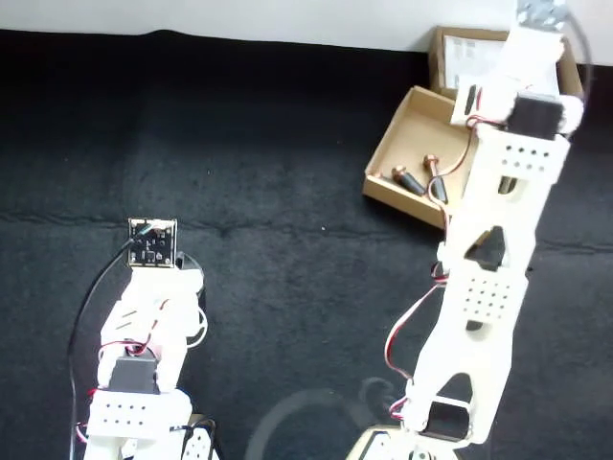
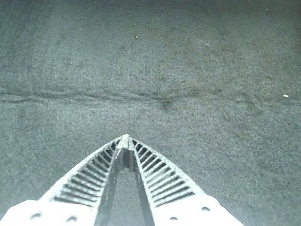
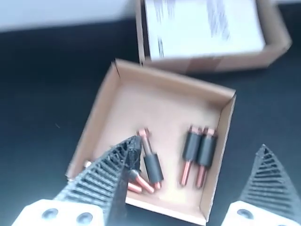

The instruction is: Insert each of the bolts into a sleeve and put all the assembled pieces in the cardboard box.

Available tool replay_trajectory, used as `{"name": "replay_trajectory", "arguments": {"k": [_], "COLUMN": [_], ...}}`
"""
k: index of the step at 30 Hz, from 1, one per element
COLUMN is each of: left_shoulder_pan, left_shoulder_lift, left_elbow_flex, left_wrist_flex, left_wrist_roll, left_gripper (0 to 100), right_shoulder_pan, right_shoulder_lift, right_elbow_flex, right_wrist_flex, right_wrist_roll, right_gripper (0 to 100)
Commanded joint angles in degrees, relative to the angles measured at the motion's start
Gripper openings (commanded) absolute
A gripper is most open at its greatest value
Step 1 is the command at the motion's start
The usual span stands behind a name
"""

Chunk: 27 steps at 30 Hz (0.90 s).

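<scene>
Right gripper (image 3: 200, 143) spread wide over cardboard box (image 3: 100, 117) | sleeved bolts (image 3: 206, 149) lie flat, two parallel; left gripper (image 2: 126, 139) pinched closed

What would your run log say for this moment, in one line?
left jaws: shut, empty, over black mat | right jaws: open, above cardboard box | box: assembled pieces inside

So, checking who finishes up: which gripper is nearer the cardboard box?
Right. The right gripper hangs open above the cardboard box; the left gripper is shut over the black mat, well away.
</scene>
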Motion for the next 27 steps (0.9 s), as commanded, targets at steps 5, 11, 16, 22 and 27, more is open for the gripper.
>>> {"name": "replay_trajectory", "arguments": {"k": [5, 11, 16, 22, 27], "left_shoulder_pan": [-0.75, -0.75, -0.75, -0.75, -0.75], "left_shoulder_lift": [0.31, 0.31, 0.31, 0.31, 0.31], "left_elbow_flex": [1.45, 1.45, 1.45, 1.45, 1.45], "left_wrist_flex": [-0.7, -0.7, -0.7, -0.7, -0.62], "left_wrist_roll": [0.44, 0.44, 0.44, 0.44, 0.44], "left_gripper": [1, 1, 1, 1, 1], "right_shoulder_pan": [-2.33, -3.3, -2.95, -2.95, -2.95], "right_shoulder_lift": [-16.75, -26.24, -34.68, -46.29, -59.3], "right_elbow_flex": [-6.64, -6.64, -6.64, -0.13, 17.19], "right_wrist_flex": [0.48, 0.48, 0.48, 0.48, 0.4], "right_wrist_roll": [-0.53, -0.35, -0.35, -0.18, -0.18], "right_gripper": [21.2, 5.1, 5.1, 5.1, 5.1]}}
